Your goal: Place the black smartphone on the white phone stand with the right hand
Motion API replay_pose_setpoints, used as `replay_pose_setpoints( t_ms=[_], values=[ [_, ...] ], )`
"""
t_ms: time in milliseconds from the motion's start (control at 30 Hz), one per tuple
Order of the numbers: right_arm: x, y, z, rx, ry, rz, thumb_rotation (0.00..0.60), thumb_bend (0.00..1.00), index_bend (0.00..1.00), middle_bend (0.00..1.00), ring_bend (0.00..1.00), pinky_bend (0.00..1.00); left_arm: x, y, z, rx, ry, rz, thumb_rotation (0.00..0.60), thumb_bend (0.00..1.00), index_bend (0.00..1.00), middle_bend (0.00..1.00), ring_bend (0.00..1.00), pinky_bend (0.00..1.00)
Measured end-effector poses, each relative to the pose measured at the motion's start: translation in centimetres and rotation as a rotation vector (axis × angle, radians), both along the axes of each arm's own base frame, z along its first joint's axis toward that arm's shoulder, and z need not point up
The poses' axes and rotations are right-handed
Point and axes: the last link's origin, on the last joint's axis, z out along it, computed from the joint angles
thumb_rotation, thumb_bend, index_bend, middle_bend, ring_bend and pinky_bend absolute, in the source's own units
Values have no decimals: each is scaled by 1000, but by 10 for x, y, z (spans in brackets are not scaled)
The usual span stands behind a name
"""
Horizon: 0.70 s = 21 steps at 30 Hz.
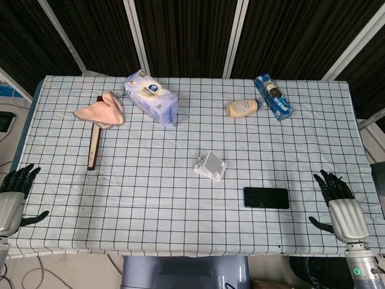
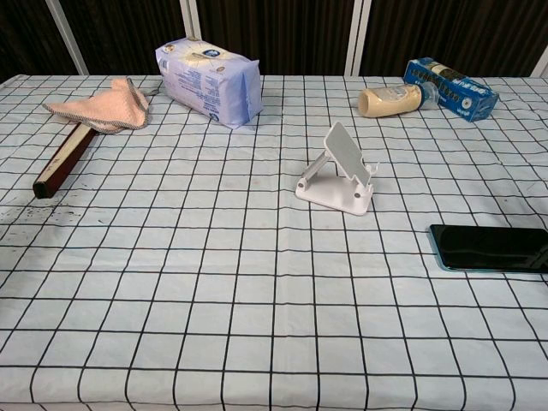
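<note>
We worked at a table (image 1: 150,198) draped in white, black-gridded cloth, dark slatted panels behind it. The black smartphone (image 1: 266,197) lay flat near the front edge, just beside the empty white phone stand (image 1: 210,166). Our right hand (image 1: 340,205) rested well apart from it, fingers spread, holding nothing; our left hand (image 1: 15,195) likewise lay spread and empty.

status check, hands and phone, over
Both hands open at table's near edge, left, right. Phone flat, untouched, right of stand. Stand empty, nothing between them.
</note>
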Motion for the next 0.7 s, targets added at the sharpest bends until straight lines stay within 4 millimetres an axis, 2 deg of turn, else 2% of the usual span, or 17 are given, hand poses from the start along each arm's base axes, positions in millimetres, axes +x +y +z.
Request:
replay_pose_setpoints(
  t_ms=[333,533,700],
  values=[
    [1,0,0,1,-5,-2,600,64,0,0,0,136,0,1,-1,3,-3,1,600,0,0,0,0,0],
    [13,1,-7,38,-22,10,600,144,0,0,0,136,-1,2,0,5,-3,5,600,0,0,0,0,0],
    [27,-2,-20,102,-2,-2,600,147,0,46,4,136,-2,3,0,2,-6,7,600,0,0,0,0,0]
  ],
)
